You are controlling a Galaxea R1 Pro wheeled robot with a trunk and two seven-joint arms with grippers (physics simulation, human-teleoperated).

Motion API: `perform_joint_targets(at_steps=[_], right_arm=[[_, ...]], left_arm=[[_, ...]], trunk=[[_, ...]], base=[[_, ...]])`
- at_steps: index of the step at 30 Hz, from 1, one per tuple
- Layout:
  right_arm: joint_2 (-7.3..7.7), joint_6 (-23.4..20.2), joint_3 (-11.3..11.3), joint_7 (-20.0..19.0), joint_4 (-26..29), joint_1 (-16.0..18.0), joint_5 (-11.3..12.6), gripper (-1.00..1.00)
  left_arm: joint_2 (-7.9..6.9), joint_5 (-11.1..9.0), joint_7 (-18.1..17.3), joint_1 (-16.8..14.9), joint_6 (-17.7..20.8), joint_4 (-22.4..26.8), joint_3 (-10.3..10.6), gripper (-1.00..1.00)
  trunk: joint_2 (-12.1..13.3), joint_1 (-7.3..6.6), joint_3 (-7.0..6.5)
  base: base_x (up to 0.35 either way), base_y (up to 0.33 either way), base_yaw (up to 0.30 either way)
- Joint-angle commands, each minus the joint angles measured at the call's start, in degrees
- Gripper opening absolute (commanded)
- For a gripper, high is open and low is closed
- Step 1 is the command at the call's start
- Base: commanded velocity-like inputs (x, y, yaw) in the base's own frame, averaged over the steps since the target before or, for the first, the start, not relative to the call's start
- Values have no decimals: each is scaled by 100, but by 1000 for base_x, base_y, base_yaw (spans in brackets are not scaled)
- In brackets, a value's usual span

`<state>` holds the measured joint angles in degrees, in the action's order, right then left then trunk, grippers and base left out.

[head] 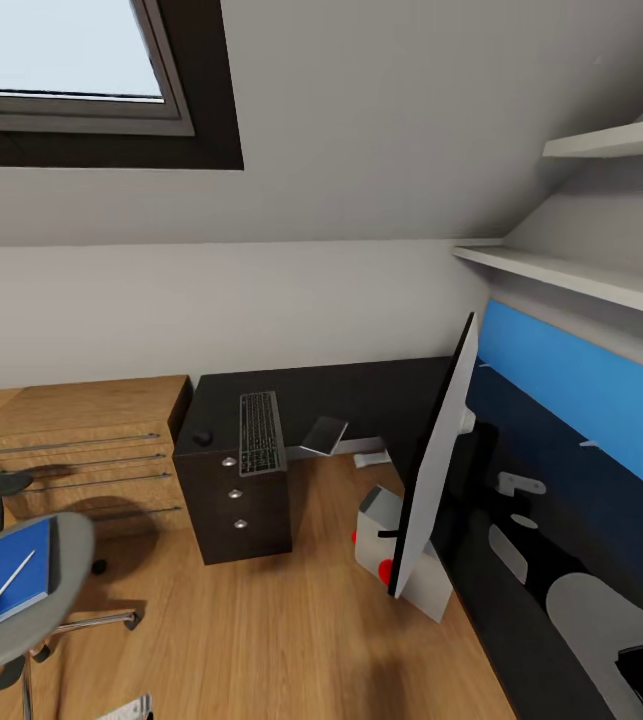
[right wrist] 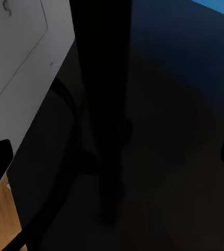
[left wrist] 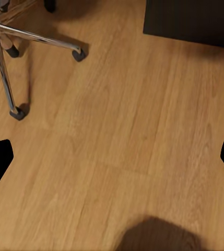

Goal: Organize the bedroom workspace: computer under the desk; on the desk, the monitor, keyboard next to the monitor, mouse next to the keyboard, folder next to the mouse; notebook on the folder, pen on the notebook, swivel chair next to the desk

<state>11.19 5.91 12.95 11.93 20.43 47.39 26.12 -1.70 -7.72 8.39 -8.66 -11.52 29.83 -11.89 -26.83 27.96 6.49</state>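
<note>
Head view took in the bedroom corner: the L-shaped desk (head: 381, 395) with its glossy black top ran along the wall and down the right side, the monitor (head: 439, 455) standing edge-on upon it. The keyboard (head: 260, 432) lay on the drawer-unit end, the mouse (head: 202, 438) just beside it, and the notebook (head: 324, 435) near the keyboard's other side. Below, the computer (head: 381, 535) sat on the floor under the desk, where the task wants it. The swivel chair (head: 56, 590) stood well apart from the desk, with the blue folder (head: 6, 585) on its seat and the pen (head: 7, 583) lying on the folder, so those were judged not yet dealt with. Left wrist view looked down at bare wooden floor (left wrist: 122, 130) and the chair's chrome base; the left gripper (left wrist: 112, 157) was spread wide and empty. Right wrist view showed the right gripper (right wrist: 112, 157) likewise parted, over the desk top beside the monitor's stand
</note>
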Motion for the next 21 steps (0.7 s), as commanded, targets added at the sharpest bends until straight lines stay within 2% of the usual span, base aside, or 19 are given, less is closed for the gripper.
perform_joint_targets(at_steps=[1,2,6,16,17,21], right_arm=[[7,23,49,29,-3,6,60,100],[9,23,49,29,-8,6,60,100],[11,24,50,29,-93,7,59,100],[7,24,50,29,-194,5,59,100],[7,24,50,29,-198,6,59,100],[6,24,55,29,-204,7,59,100]], left_arm=[[1,-61,5,-4,20,35,14,100],[8,-61,5,-4,78,88,15,100],[99,-66,8,-4,791,661,8,100],[333,-69,16,-4,3427,2356,23,100],[384,-72,18,-4,3809,2694,34,100],[534,-78,21,-4,4607,3622,48,100]], trunk=[[-11,3,11],[-11,3,11],[-171,91,83],[-572,310,263],[-612,332,281],[-773,420,353]], base=[[0,0,0],[0,0,0],[0,0,0],[0,0,0],[0,0,0],[0,0,0]])
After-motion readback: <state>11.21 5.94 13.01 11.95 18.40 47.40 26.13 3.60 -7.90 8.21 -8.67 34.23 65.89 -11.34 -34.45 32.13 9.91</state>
